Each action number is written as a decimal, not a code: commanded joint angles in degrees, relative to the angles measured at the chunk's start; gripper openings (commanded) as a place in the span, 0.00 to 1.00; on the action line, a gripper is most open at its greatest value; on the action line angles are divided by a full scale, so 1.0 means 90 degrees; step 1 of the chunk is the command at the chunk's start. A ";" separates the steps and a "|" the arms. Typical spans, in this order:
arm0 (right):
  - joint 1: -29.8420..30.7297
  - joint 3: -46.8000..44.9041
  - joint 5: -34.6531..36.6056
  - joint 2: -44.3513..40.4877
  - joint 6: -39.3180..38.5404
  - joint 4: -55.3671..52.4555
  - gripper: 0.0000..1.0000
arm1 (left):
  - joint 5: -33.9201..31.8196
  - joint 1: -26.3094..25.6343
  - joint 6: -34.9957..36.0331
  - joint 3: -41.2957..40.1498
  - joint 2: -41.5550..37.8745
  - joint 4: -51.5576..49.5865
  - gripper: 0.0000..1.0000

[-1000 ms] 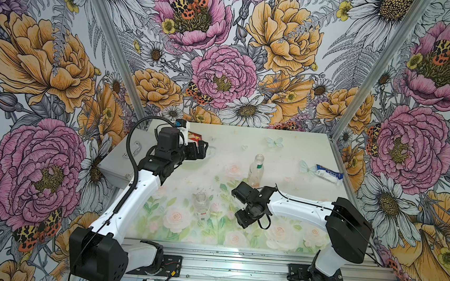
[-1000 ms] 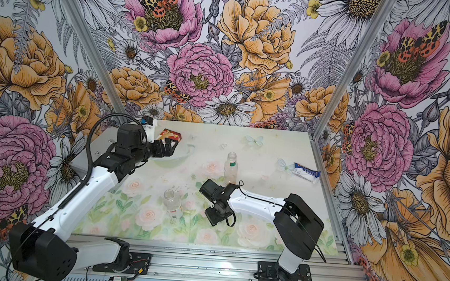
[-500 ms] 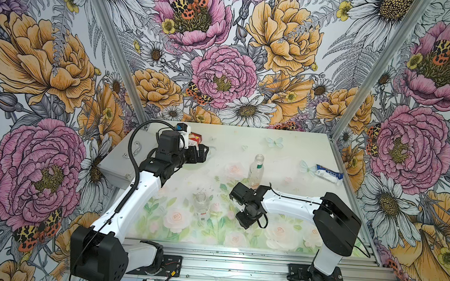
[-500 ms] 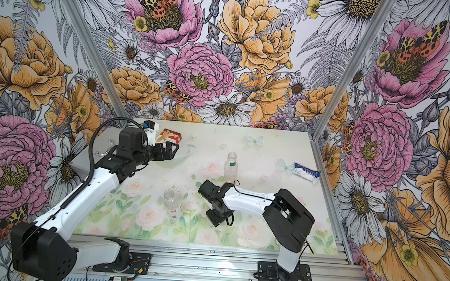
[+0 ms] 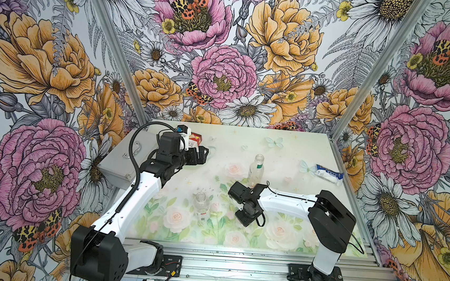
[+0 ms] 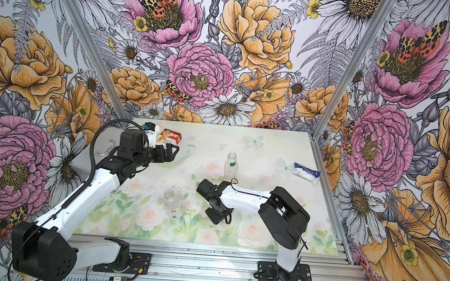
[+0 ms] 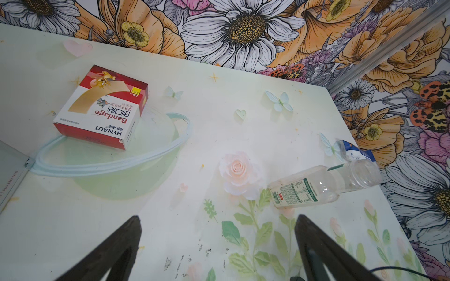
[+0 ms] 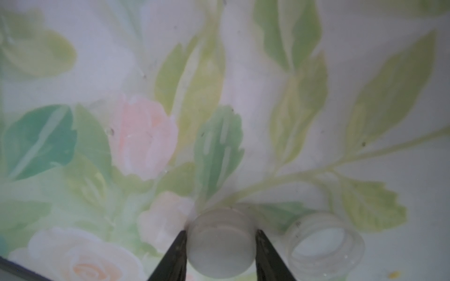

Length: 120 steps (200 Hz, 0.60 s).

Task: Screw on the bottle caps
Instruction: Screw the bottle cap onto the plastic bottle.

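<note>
Right wrist view: cap point(image 8: 220, 243) is being grasped by right gripper point(image 8: 221, 232) for pick-up; left gripper point(image 7: 218, 217) is being held spread. Lifting onto the nearby bottle point(image 5: 201, 206) is probably being called for next.

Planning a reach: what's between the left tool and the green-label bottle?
Only bare tabletop, from left tool to green-label bottle, in the left wrist view.

Both top views: high on the near side of the green-label bottle point(image 5: 256, 171), tilted down, sharing the whole table point(image 5: 294, 149). Left wrist view: low, left of that bottle, facing across it to the far right corner. Right wrist view: just nearer than the bottle, facing down, very close, white cap point(image 8: 220, 243) looming.
</note>
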 commanded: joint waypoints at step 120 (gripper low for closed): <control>-0.1635 0.1849 -0.0366 -0.1844 -0.0224 -0.1891 0.38 | -0.0081 -0.0961 0.0702 -0.0228 -0.0087 0.0699 0.99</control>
